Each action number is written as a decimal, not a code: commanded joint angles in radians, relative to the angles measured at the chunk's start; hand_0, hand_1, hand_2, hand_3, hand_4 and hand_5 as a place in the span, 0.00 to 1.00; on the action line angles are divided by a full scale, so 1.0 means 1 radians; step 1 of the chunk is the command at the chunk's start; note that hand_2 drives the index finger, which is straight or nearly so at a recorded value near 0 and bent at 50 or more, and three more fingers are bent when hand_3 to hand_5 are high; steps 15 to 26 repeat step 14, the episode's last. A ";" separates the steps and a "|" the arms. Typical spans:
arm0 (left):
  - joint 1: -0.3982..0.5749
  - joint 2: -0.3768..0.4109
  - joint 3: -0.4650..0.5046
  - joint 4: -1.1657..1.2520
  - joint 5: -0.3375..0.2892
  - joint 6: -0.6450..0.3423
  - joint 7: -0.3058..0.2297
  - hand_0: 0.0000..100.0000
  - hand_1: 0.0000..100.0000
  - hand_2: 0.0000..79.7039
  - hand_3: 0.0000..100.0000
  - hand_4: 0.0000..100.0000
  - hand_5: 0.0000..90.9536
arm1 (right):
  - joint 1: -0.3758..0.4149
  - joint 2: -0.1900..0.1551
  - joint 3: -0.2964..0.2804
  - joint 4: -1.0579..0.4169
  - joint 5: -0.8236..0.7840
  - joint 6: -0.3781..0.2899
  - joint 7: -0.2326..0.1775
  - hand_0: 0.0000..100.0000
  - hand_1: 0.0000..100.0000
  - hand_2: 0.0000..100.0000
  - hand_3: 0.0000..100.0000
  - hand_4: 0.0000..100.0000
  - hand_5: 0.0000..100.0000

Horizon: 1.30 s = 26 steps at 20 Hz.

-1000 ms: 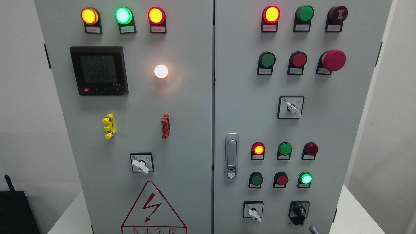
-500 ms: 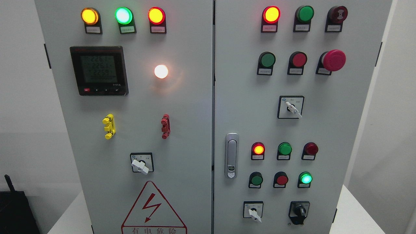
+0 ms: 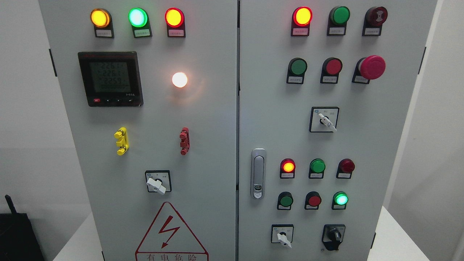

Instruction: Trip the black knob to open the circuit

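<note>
warning sign (image 3: 170, 232) "有电危险", meter (image 3: 110, 78) "2261"

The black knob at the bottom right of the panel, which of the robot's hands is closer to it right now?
Neither can be called: no hand or arm is in view. The black knob sits untouched on the right door, right of the white selector switch.

I see a big grey cabinet (image 3: 217, 145) on a white table (image 3: 395, 239). Up top glow a yellow light (image 3: 99, 17), a green light (image 3: 137, 17) and a red-ringed yellow light (image 3: 174, 17). The screen (image 3: 110, 78) is grey with dark numbers. Beside it shines a white light (image 3: 179, 79). Lower down I see a yellow clip (image 3: 121, 141) and a red clip (image 3: 184, 141). The warning sign (image 3: 170, 233) is a red triangle with a red zigzag bolt. On the right sits a big red button (image 3: 372, 67). Near the bottom is a black knob (image 3: 334, 236).
</note>
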 commanded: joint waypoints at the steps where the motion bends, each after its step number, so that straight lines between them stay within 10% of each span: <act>1: 0.000 0.000 0.001 0.001 0.002 0.001 0.000 0.12 0.39 0.00 0.00 0.00 0.00 | 0.000 -0.006 0.003 -0.029 -0.002 -0.017 0.009 0.07 0.00 0.00 0.09 0.00 0.00; 26: 0.000 0.000 0.001 0.001 0.002 0.001 0.000 0.12 0.39 0.00 0.00 0.00 0.00 | 0.015 -0.019 0.016 -0.029 -0.003 -0.047 0.009 0.06 0.00 0.00 0.01 0.00 0.00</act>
